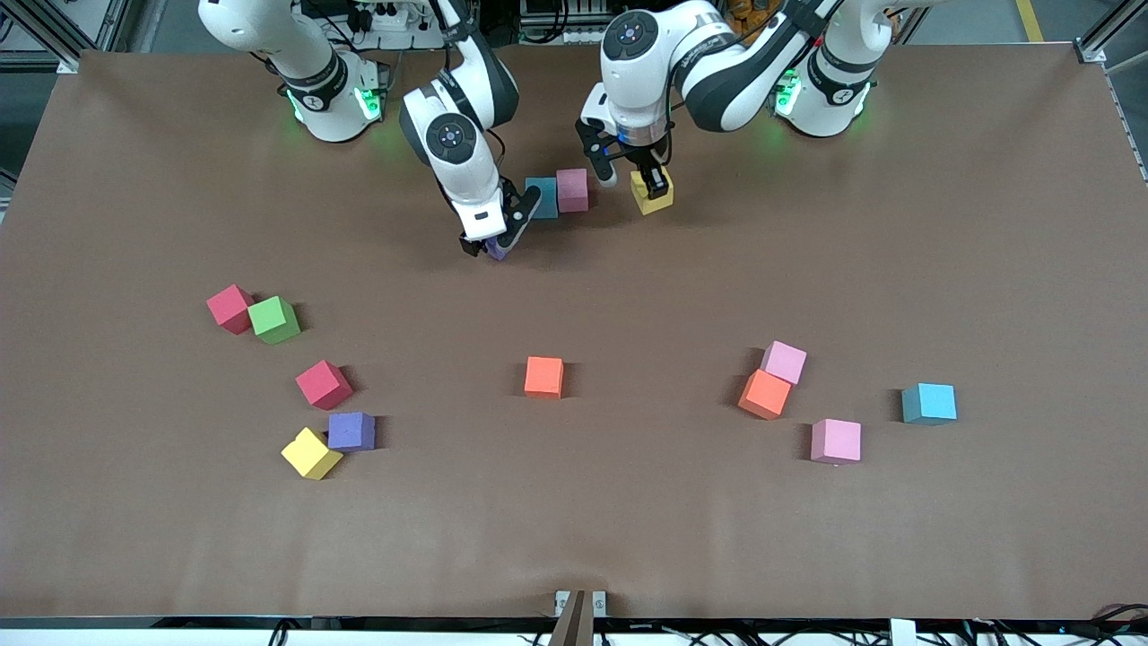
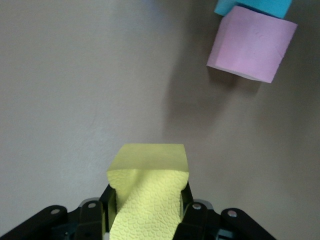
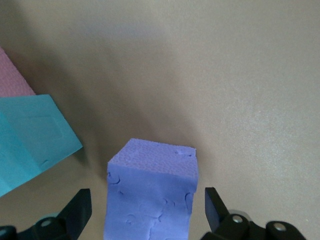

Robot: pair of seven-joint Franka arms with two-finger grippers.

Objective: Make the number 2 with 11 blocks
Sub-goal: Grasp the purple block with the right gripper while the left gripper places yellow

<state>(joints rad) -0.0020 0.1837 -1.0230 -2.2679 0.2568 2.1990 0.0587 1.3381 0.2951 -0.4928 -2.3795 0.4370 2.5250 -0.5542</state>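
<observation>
While the left hand (image 1: pixel 656 182) is clenched on a yellow block (image 1: pixel 652 196) near the robots' bases, that block sits just beside a pink block (image 1: pixel 572 189), with a small gap between them, and a blue block (image 1: pixel 543 197) touches the pink one toward the right arm's end. The right hand (image 1: pixel 499 240) stands with its fingers spread wide, a purple block (image 3: pixel 150 197) between them with clear space on each side, close to the blue block's nearer corner. Bare tabletop (image 1: pixel 628 296) stretches nearer the camera before the loose blocks: red beside a green cube (image 1: pixel 273 319), another red, purple touching yellow, a lone orange block (image 1: pixel 543 376), orange touching pink, another pink, and a blue one (image 1: pixel 929 403). Wide empty margins run along the front edge.
</observation>
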